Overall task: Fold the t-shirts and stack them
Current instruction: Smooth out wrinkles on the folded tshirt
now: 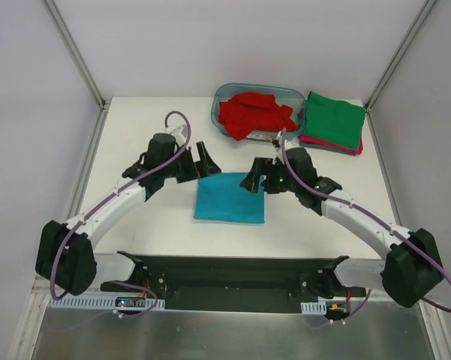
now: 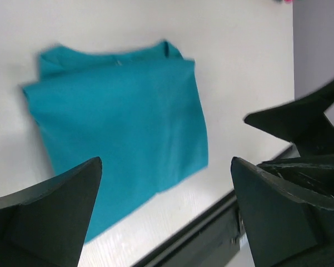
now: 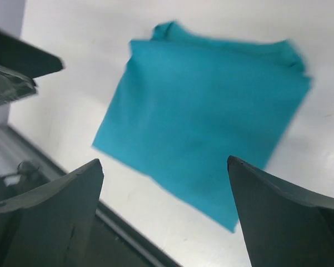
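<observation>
A teal-blue t-shirt (image 1: pixel 230 198) lies folded into a flat square at the middle of the table, also seen in the wrist views (image 2: pixel 122 122) (image 3: pixel 205 122). My left gripper (image 1: pixel 205 166) hovers open well above its far left corner (image 2: pixel 167 164). Over the shirt's far right corner my right gripper (image 1: pixel 252 177) is open too (image 3: pixel 165 164). Neither holds anything. A crumpled red t-shirt (image 1: pixel 254 114) fills the clear blue-tinted tub (image 1: pixel 223 96). A folded green t-shirt (image 1: pixel 335 120) rests on a folded magenta one (image 1: pixel 330 146) at the back right.
The black base rail (image 1: pixel 233 274) runs along the table's near edge. White walls and metal frame posts (image 1: pixel 75 52) enclose the table. The other arm's fingers (image 2: pixel 300 119) show at the edge of the left wrist view.
</observation>
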Tool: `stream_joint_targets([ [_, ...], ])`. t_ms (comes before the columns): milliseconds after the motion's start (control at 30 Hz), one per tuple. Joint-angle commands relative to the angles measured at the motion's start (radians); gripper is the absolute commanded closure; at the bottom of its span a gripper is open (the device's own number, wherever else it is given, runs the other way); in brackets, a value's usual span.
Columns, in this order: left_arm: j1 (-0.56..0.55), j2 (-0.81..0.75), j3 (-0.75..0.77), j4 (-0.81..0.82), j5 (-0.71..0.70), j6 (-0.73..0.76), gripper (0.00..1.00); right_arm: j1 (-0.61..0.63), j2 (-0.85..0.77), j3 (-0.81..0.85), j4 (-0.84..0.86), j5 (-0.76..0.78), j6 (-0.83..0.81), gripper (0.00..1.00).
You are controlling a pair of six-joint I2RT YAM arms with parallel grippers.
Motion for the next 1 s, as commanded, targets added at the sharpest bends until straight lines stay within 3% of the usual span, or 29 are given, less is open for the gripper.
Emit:
stream_joint_targets([
  [0, -0.080, -0.055, -0.150, 0.020, 0.114, -0.044, 0.01, 0.106, -0.005, -0.122, 0.149, -0.155, 0.125, 0.04],
  [167, -0.134, -0.017, -0.309, 0.200, 0.176, -0.117, 0.01, 0.160, 0.112, -0.160, 0.292, -0.169, 0.205, 0.04],
  [467, -0.133, 0.093, -0.394, 0.151, -0.008, -0.088, 0.01, 0.131, 0.186, -0.264, 0.248, -0.037, 0.240, 0.04],
  [667, -0.133, -0.023, -0.394, 0.033, -0.100, -0.066, 0.01, 0.110, 0.065, -0.264, 0.082, 0.047, 0.174, 0.04],
  [867, -0.133, -0.251, -0.354, -0.052, -0.092, -0.042, 0.01, 0.099, -0.168, -0.205, -0.114, 0.119, 0.096, 0.04],
  [967, -0.133, -0.325, -0.318, -0.096, -0.152, -0.020, 0.01, 0.099, -0.276, -0.160, -0.223, 0.234, 0.079, 0.04],
])
